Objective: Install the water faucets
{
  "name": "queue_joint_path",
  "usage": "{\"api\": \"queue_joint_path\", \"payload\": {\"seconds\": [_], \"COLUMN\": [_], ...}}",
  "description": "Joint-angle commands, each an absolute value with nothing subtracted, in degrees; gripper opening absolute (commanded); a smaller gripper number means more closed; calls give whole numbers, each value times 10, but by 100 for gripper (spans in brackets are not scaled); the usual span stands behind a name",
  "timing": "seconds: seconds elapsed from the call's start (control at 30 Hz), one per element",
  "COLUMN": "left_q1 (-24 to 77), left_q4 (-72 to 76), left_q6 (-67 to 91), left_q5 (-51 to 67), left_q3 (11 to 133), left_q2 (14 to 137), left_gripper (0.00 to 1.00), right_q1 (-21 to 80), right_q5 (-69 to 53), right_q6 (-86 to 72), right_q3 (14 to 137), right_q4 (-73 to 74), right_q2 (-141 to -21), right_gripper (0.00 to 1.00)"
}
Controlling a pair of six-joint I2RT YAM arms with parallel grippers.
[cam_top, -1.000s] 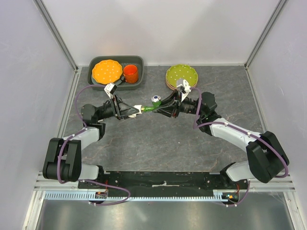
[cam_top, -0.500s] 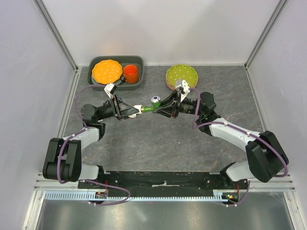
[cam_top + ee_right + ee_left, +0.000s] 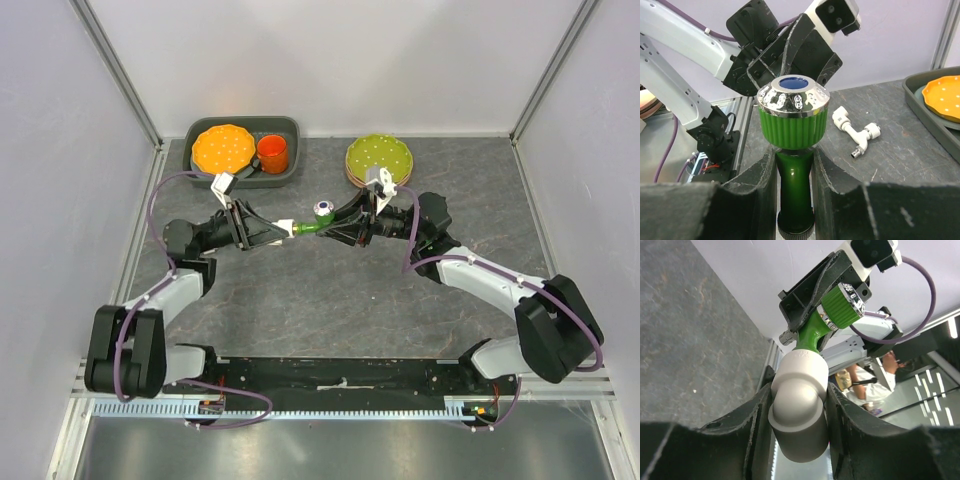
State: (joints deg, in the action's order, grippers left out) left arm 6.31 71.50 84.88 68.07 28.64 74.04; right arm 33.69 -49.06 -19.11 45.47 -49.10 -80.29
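Note:
The dark green water faucet [image 3: 310, 226] hangs above the middle of the table, held between both arms. My right gripper [image 3: 337, 229] is shut on its green stem [image 3: 795, 185], just under the ribbed green knob with a chrome cap [image 3: 793, 112]. My left gripper [image 3: 282, 229] is shut on the faucet's white end piece [image 3: 799, 405], which sits on the green stem [image 3: 811, 335]. In the right wrist view an all-white faucet [image 3: 856, 131] lies on the table beyond the knob. It shows only in part in the top view.
A dark tray [image 3: 290, 128] at the back left holds an orange plate [image 3: 223, 147] and an orange cup [image 3: 272, 153]. A stack of green plates [image 3: 379, 156] sits at the back centre-right. White walls enclose the table on three sides.
The left arm's wrist and cable have shifted slightly up and to the left, and the faucet has moved a little with it. Both grips are unchanged.

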Motion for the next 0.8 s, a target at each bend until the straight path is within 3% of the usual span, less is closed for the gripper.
{"api": "queue_joint_path", "payload": {"seconds": [0.0,0.4,0.77], "left_q1": [98,101,122], "left_q4": [680,654,541], "left_q6": [723,676,519], "left_q5": [714,713,677], "left_q3": [316,317,311], "left_q2": [671,652,580], "left_gripper": [2,2,2], "right_q1": [356,365,367], "right_q5": [-478,-455,-440], "right_q6": [-193,-307,-458], "right_q3": [476,486,468], "right_q4": [-479,-476,-540], "right_q2": [-809,-807,-818], "right_gripper": [0,0,0]}}
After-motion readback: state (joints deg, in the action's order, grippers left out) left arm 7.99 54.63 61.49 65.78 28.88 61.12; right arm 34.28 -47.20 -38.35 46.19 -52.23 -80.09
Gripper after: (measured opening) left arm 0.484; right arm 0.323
